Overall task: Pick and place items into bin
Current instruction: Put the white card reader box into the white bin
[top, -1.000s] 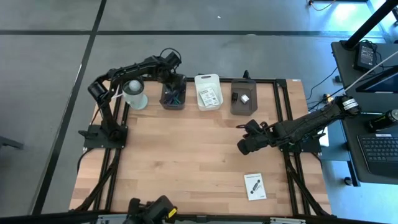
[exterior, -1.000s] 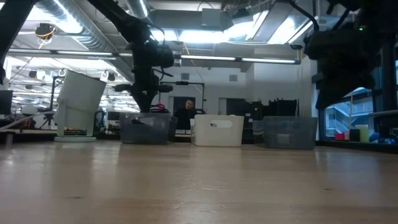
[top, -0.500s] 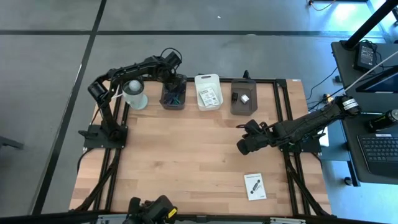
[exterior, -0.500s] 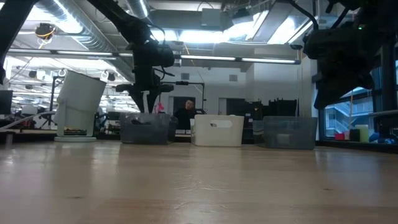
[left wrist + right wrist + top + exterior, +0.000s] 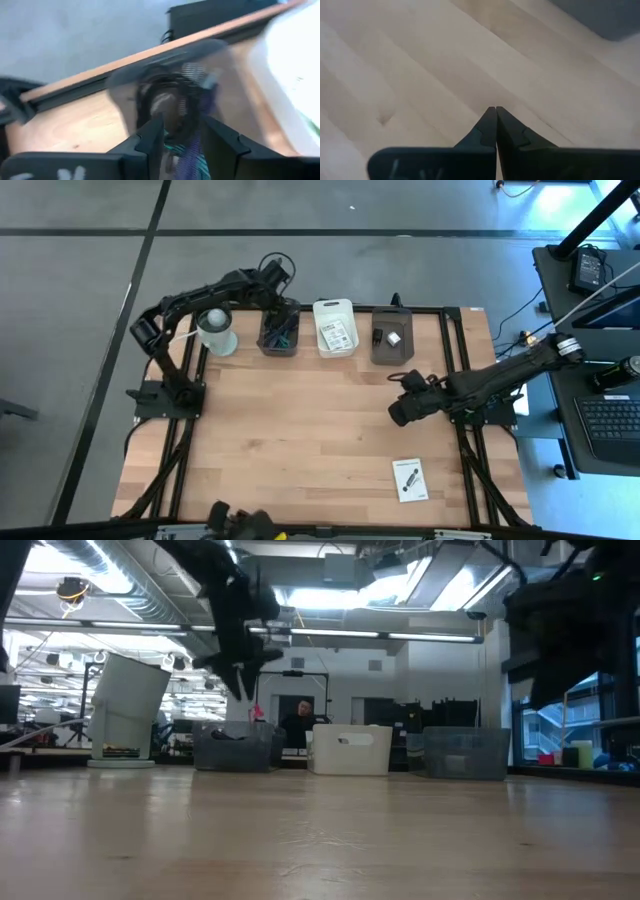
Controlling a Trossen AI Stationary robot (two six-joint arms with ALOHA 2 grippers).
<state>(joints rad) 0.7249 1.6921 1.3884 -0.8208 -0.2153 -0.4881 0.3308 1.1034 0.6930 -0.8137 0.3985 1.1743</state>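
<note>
Dark left arm (image 5: 205, 292) reaches over bin (image 5: 278, 337)

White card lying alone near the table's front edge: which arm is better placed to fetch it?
Probably the right. Its hand, fingers shut and empty, hovers over bare wood close to the white card. The left hand is over the dark bin at the far-left edge.

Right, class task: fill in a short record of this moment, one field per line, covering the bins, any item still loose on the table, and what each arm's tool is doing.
Bins: dark bin, white bin and grey bin in a row along the table's far edge
Dark bin contents: coiled black cable, teal and purple sticks
White bin contents: printed card
Loose item: white card on the table, near the front right
Left tool: open, above the dark bin
Right tool: shut, empty, over bare table
</note>
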